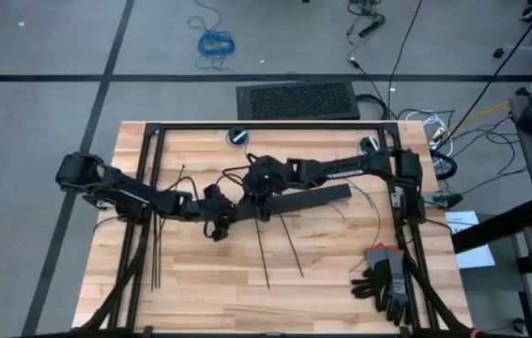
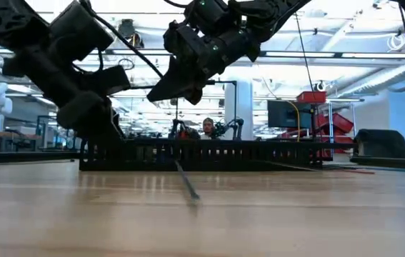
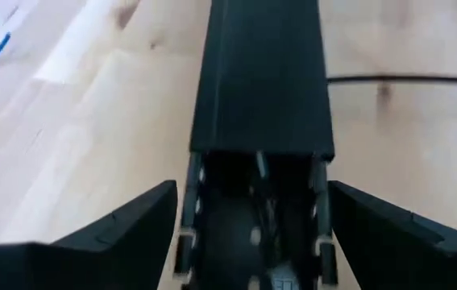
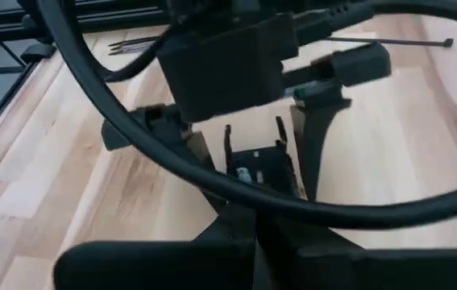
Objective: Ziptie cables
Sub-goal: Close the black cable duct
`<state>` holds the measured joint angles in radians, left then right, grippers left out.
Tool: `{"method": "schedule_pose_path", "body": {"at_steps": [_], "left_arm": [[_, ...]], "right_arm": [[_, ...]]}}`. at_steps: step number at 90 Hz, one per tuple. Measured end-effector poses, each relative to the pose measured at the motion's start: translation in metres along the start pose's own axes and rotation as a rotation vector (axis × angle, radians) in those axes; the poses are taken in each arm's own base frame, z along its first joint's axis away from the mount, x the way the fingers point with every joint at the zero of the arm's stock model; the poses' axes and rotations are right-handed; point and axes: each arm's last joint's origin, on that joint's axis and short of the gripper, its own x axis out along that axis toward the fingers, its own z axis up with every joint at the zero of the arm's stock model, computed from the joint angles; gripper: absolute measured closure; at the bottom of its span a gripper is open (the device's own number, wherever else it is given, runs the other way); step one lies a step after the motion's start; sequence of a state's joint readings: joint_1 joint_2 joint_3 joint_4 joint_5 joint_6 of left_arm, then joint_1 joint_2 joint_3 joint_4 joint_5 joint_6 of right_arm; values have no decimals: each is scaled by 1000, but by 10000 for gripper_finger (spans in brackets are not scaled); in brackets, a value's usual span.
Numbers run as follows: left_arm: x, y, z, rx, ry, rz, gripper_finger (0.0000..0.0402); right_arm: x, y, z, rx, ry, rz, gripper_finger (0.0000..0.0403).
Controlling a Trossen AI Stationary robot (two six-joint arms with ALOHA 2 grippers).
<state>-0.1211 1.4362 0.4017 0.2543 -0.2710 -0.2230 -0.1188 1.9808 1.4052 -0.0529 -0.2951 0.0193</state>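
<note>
A black slotted bar (image 1: 289, 200) lies across the middle of the wooden table. My left gripper (image 1: 217, 222) is open at the bar's left end, one finger (image 3: 123, 234) on each side of the bar (image 3: 260, 121) with a gap to it. My right gripper (image 1: 261, 185) hangs shut just above the bar, close behind the left gripper, with nothing visible between its fingers. Thin pale and blue cables (image 1: 367, 202) lie loose past the bar's right end. Black zipties (image 1: 262, 252) lie flat on the table nearer the front, one in the low view (image 2: 186, 182).
Further zipties (image 1: 157, 253) lie at the left beside the black frame rail (image 1: 144, 169). A pair of grey and red gloves (image 1: 387, 274) sits at the front right. Bare wood lies between the zipties and the gloves. A person shows far behind the table (image 2: 207, 127).
</note>
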Motion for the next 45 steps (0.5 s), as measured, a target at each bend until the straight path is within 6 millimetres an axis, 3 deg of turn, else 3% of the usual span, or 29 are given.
{"method": "schedule_pose_path", "body": {"at_steps": [14,32,45], "left_arm": [[9,-2,-7,17,15,43,91],[15,-7,-9,26,-9,84,92],[16,-7,-10,20,-14,83,115]], "right_arm": [[4,-1,-4,2,15,22,403],[25,-11,-27,56,99,49,403],[32,-15,-35,70,122,38,403]]}}
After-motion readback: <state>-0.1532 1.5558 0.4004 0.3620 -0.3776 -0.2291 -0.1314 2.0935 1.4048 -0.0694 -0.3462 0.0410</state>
